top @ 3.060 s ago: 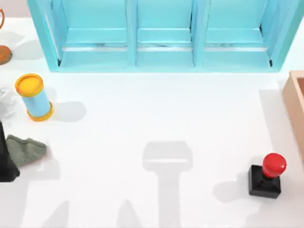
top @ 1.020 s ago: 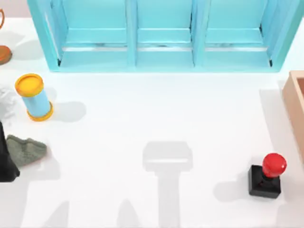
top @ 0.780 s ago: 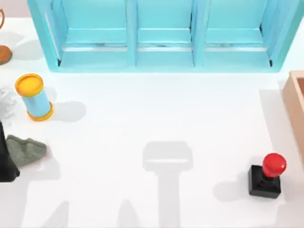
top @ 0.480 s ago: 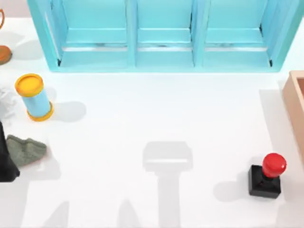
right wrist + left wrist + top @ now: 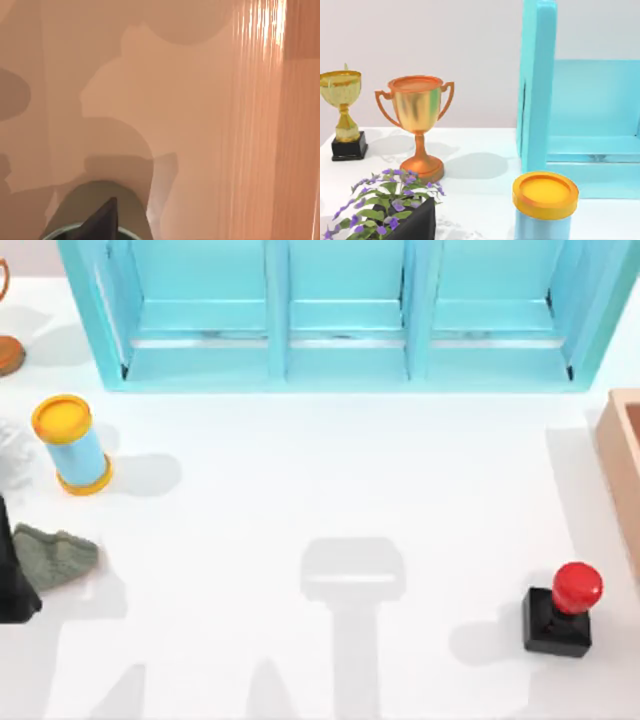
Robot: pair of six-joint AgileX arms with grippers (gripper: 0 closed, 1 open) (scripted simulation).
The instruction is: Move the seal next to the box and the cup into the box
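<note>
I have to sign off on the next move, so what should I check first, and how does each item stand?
1. Seal upright, close beside the box: ok.
2. Cup in front of the box's reddish-brown inside, in the right wrist view: ok.
3. Cup resting on the box floor: cannot tell.
4. Right pincer free of the cup: cannot tell.
5. Blue cylinder far from the seal, at the table's left: ok.

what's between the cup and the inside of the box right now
Nothing visible. In the right wrist view the dark olive-green round cup sits against the light tan wooden box's reddish-brown inside, with only bare wood and shadows around it. A dark fingertip of the right hand overlaps its rim.
</note>
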